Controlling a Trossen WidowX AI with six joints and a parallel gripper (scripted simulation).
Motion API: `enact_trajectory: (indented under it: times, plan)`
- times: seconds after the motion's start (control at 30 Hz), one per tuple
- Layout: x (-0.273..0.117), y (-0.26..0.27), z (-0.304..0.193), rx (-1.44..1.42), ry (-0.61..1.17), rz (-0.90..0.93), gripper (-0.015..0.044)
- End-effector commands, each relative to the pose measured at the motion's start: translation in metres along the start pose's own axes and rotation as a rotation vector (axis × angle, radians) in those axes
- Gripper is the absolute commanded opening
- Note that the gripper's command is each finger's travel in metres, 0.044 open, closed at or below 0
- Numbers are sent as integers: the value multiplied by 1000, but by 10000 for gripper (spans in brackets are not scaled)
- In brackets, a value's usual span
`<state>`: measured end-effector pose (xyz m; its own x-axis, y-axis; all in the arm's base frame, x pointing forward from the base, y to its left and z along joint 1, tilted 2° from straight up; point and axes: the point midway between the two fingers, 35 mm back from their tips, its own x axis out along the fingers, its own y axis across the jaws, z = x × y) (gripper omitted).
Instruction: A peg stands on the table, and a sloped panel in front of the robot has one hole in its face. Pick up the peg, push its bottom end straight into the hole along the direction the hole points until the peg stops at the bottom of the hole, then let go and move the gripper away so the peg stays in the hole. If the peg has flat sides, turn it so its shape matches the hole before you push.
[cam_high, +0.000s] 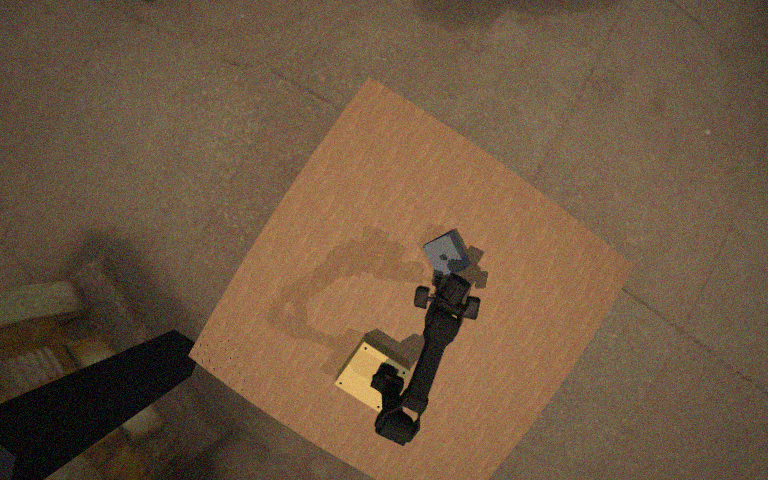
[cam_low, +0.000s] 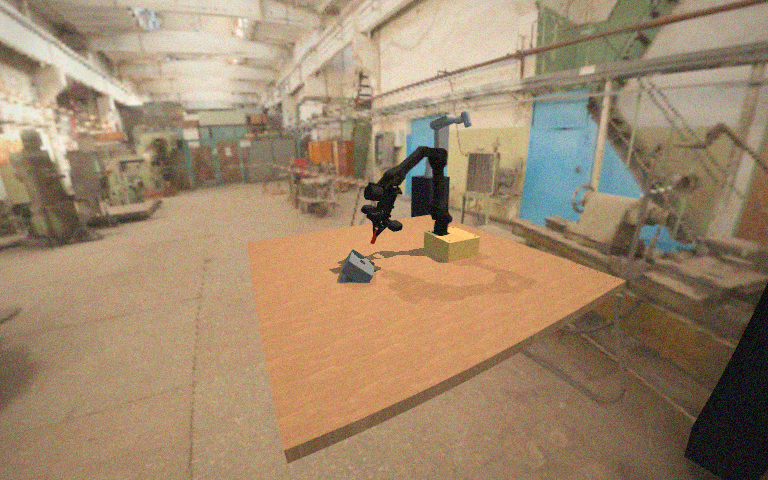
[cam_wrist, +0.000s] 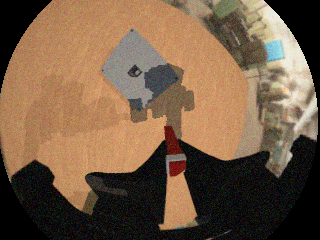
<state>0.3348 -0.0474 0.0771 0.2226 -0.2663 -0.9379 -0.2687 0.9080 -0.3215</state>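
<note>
The black parallel-jaw gripper (cam_high: 447, 278) (cam_low: 376, 228) (cam_wrist: 171, 143) was clamped on 1 slim red peg (cam_low: 373, 236) (cam_wrist: 171, 142), its black fingers only slightly apart. In the wrist view a pale grey band crossed the peg, and its free end pointed up the frame. In the exterior view the peg hung tilted, above the table and near the panel, apart from both.

The blue-grey sloped panel (cam_high: 444, 246) (cam_low: 357, 261) (cam_wrist: 131, 50) stood left of centre in the exterior view, with 1 dark angular hole (cam_high: 443, 257) (cam_low: 362, 262) (cam_wrist: 134, 71) in its face. The peg was outside that hole.

Behind the gripper, 1 black jointed arm (cam_high: 433, 356) (cam_low: 437, 181) rose from 1 yellow box-shaped base (cam_high: 359, 373) (cam_low: 453, 250), which showed 4 small dark dots in the top view. All this was on 1 flat wood-grained table (cam_high: 339, 198) (cam_low: 396, 339) (cam_wrist: 65, 55), crossed by shadows.

Around it spread a worn brown-grey floor (cam_high: 169, 141) (cam_low: 141, 339). A blue door (cam_low: 557, 164) filled part of the exterior view's right side, and blurred machinery (cam_low: 127, 181) stood at left.
</note>
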Motion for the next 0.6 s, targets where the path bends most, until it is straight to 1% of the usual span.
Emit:
enact_trajectory:
  times: [0.0, 0.57]
  plan:
    - [-1, 2, 3, 38, -7, -11, 0]
    - [-6, 11, 13, 167, -39, -35, 0]
